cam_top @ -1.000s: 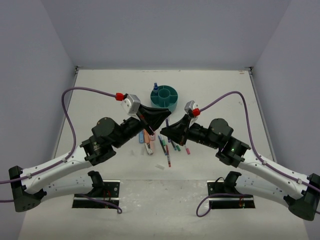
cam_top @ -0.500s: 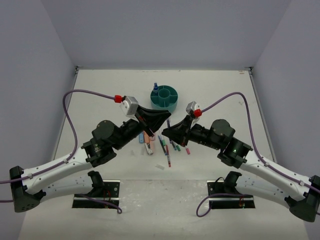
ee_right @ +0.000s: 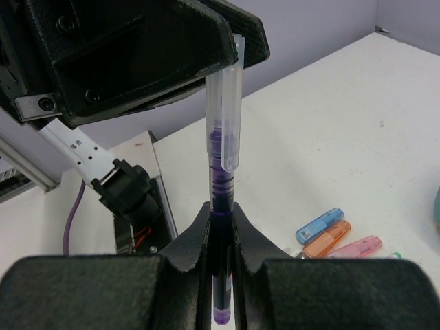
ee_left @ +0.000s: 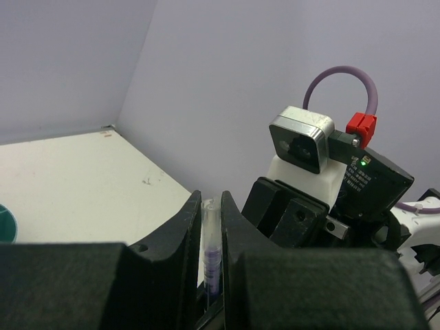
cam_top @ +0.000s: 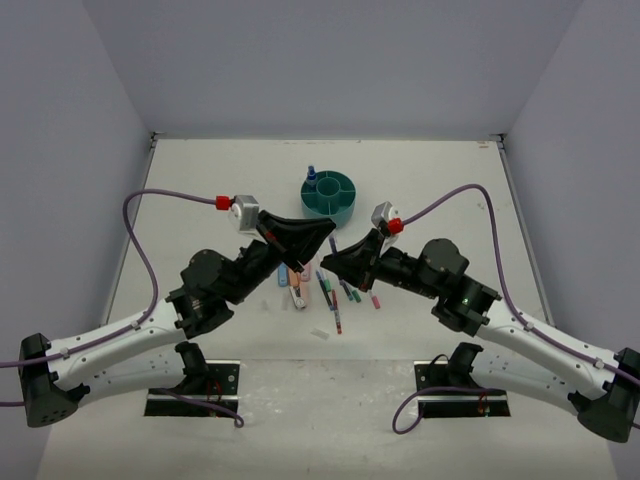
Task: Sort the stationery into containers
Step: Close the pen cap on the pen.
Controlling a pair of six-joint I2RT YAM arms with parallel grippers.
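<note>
Both grippers hold one purple pen (cam_top: 332, 246) above the table, between the arms. My left gripper (cam_top: 325, 236) is shut on its clear cap end (ee_left: 210, 237). My right gripper (cam_top: 337, 262) is shut on the purple barrel (ee_right: 221, 199). In the right wrist view the clear cap (ee_right: 225, 103) runs up into the left gripper's fingers (ee_right: 172, 48). The teal round organiser (cam_top: 345, 205) sits at the back centre with a blue item (cam_top: 311, 180) standing in it. Loose pens (cam_top: 336, 300) and markers (cam_top: 296, 288) lie on the table below the grippers.
Blue (ee_right: 320, 225), orange (ee_right: 328, 238) and pink (ee_right: 354, 246) markers lie side by side on the table. A small white eraser (cam_top: 320, 333) lies nearer the front. White walls enclose the table on the left, back and right.
</note>
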